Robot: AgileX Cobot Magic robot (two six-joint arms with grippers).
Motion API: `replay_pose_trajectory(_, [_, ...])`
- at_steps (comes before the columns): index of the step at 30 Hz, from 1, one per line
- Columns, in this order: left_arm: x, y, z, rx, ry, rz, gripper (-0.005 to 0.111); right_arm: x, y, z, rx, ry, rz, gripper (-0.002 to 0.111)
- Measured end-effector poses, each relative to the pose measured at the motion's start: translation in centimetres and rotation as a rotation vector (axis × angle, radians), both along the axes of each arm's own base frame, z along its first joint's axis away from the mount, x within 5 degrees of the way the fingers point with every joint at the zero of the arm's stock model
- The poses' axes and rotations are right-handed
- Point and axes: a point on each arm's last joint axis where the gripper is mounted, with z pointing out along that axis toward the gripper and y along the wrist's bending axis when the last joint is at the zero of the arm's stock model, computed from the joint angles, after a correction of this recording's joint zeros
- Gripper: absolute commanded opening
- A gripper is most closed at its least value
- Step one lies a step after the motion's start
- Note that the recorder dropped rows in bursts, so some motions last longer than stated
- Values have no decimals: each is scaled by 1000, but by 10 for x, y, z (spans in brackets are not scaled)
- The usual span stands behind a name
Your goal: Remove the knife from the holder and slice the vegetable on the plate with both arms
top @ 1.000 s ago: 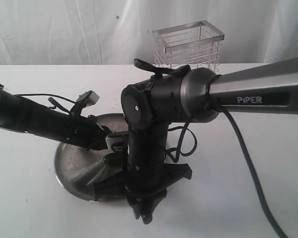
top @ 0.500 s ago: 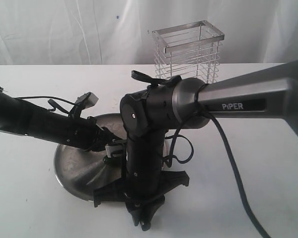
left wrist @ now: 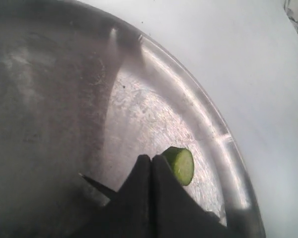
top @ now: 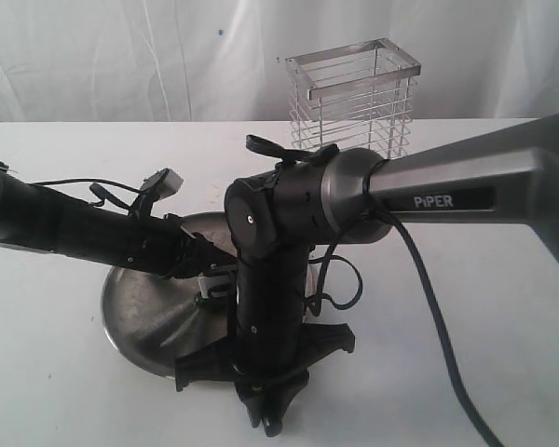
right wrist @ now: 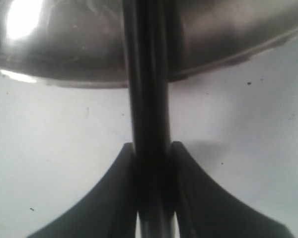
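White bench (top: pixel 56 391), steel plate (top: pixel 140 307) in front of wire holder (top: pixel 354 88)
Left hand (left wrist: pixel 151 166) clenched empty, tips beside the vegetable (left wrist: pixel 181 165) on the plate; right hand (right wrist: pixel 151 148) grasps the knife (right wrist: pixel 148 74) over the plate rim

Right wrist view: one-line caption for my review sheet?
Right end effector clamped on the black knife, which reaches over the steel plate rim; white table beneath.

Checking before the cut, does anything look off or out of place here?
One thing: the left gripper is shut on nothing, and the vegetable lies beside its tips on the plate, not between them. The right gripper grips the knife; nothing looks spilled.
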Motion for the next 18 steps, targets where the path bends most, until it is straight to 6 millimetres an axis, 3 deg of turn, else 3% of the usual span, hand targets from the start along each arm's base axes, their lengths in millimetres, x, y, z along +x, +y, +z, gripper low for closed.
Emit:
replay_pose_trajectory(7, [-3,2,-4,44,12,-26,0,-1,-1,0,-6,13,6,0])
replay_pose_trajectory(12, [-12,4,-5,52,165,23,0,-5,-2,1,-21,56,22,0])
replay_pose_trajectory(18, [-21,3,-3,36,265,-29,0,-15,-4,24,8,78,27,0])
